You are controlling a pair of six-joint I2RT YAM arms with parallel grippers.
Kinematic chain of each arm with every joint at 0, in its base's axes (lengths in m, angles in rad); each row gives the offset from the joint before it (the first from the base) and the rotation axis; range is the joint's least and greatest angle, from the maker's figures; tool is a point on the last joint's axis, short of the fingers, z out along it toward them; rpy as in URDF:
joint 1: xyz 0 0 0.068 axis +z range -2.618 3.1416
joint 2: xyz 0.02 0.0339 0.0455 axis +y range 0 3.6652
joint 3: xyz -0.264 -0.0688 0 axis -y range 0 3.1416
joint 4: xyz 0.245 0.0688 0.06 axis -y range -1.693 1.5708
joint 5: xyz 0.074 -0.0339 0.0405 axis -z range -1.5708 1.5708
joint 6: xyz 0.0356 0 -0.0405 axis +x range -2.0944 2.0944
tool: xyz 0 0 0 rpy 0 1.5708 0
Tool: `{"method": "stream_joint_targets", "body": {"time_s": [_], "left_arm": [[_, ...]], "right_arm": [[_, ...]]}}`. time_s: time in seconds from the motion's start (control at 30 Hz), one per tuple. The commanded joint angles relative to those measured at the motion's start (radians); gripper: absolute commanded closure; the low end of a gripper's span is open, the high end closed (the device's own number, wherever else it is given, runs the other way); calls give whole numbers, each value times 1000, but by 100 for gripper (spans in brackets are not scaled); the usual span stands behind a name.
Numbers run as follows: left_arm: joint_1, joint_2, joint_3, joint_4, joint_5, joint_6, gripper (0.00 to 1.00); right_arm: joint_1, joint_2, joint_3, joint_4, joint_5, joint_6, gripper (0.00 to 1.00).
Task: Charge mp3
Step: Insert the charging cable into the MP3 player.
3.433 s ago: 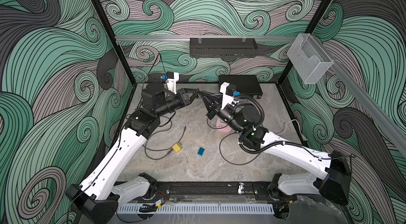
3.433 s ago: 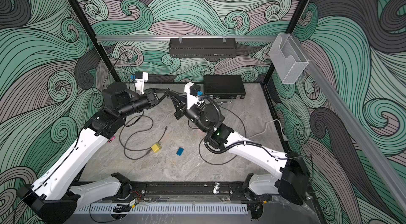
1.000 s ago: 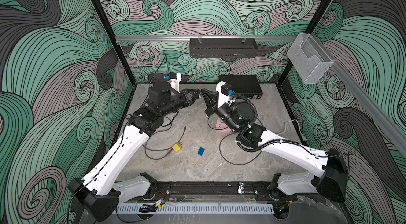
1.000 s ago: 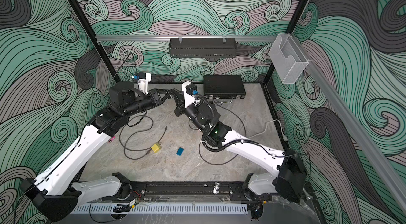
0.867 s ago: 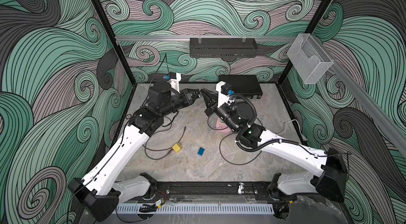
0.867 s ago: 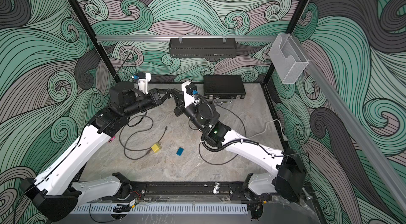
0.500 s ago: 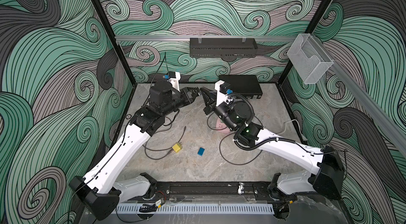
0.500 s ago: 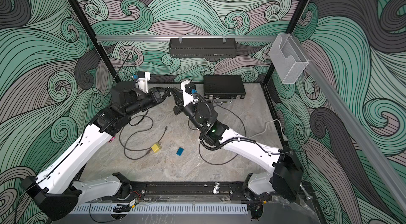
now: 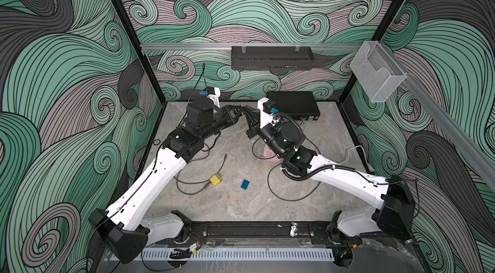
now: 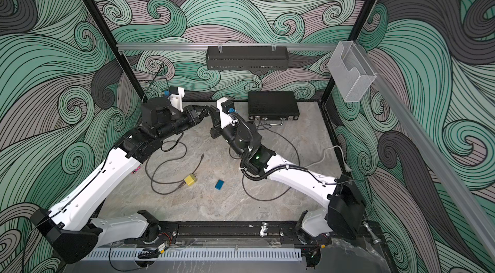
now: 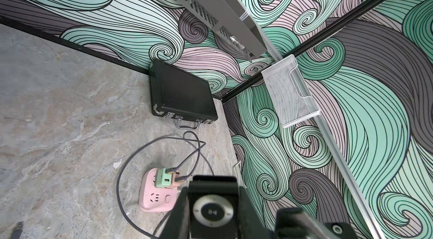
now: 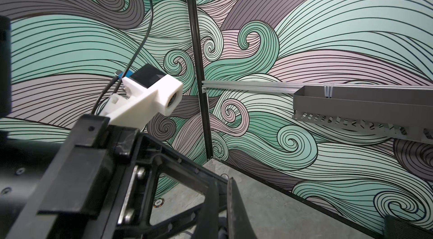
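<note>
The mp3 (image 11: pixel 212 212) is a small black player with a silver control wheel, and my left gripper (image 11: pixel 213 186) is shut on it, one jaw on each side. In both top views the left gripper (image 9: pixel 237 111) (image 10: pixel 204 111) is raised above the back of the table. Its tip meets my right gripper (image 9: pixel 247 111) (image 10: pixel 213 114). In the right wrist view the right gripper (image 12: pixel 226 186) has its fingers pressed together. I cannot tell whether anything is pinched between them. A grey cable (image 11: pixel 121 179) runs from a green adapter (image 11: pixel 165 176) on a pink power strip (image 11: pixel 154 196) (image 9: pixel 267 155).
A black case (image 9: pixel 294 104) (image 11: pixel 180 92) lies at the back right. A yellow plug (image 9: pixel 215 180), a small blue block (image 9: pixel 244 184) and a second loose cable (image 9: pixel 192 191) lie on the marble table. A black shelf (image 9: pixel 272 57) and a white mesh holder (image 9: pixel 375 73) hang on the walls.
The right gripper has moved back until its tip meets the left gripper's. The left arm has shifted slightly toward the back, still holding the mp3.
</note>
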Motion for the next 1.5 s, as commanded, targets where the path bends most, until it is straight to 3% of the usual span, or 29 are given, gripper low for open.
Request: {"method": "stream_joint_targets", "body": {"time_s": [0.0, 0.67, 0.93, 1.17, 1.47], "left_arm": [[-34, -16, 109, 167, 54, -21, 83], [-67, 24, 216, 106, 134, 24, 82], [-76, 52, 235, 90, 174, 15, 83], [-103, 96, 330, 17, 248, 65, 82], [-119, 92, 332, 56, 261, 43, 82]], "right_arm": [[18, 61, -29, -171, -47, -22, 100], [-25, 84, 10, -295, -158, 39, 100], [-30, 78, 22, -308, -165, 38, 100], [-34, 113, 106, -448, -177, 15, 100], [-37, 119, 73, -420, -169, 2, 100]]}}
